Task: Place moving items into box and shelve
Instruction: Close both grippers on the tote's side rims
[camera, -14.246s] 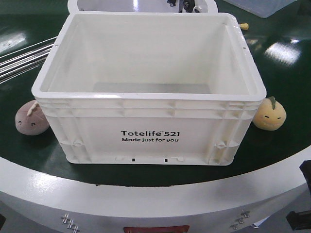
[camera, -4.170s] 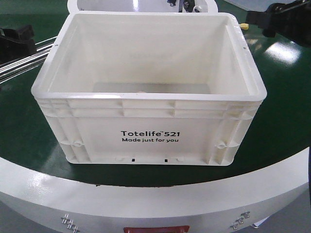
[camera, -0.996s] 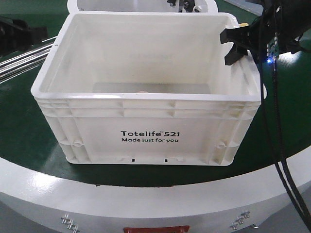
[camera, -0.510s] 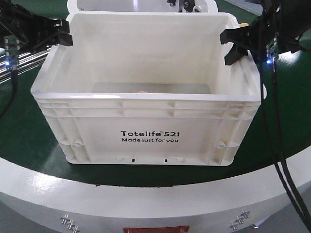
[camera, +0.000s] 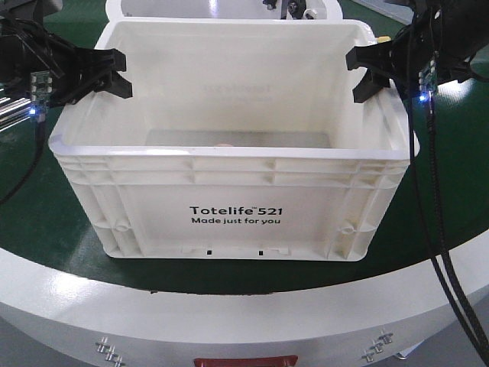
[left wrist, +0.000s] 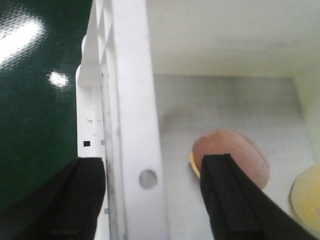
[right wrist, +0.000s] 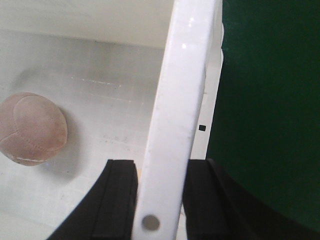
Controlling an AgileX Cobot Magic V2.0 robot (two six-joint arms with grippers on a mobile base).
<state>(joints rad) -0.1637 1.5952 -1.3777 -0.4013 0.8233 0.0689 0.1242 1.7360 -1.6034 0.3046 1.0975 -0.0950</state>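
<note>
White box (camera: pixel 229 214) holds pink toy (left wrist: pixel 232 155), yellow toy (left wrist: pixel 307 195). Right gripper (camera: pixel 357 78) clenched on right rim; left gripper (camera: pixel 116 74) released, straddling left rim. Lifting now would likely tilt the box.

Front view faces the large white plastic crate (camera: pixel 229 191) head-on; both wrist views peer down, close, over its opposite rims.

Large white rectangular plastic crate (camera: pixel 229 164): smooth, semi-gloss. Dark green worktop (camera: pixel 46 222): glossy, reflective. Pinkish-brown round plush toy (right wrist: pixel 32 127): matt, stitched cloth.
</note>
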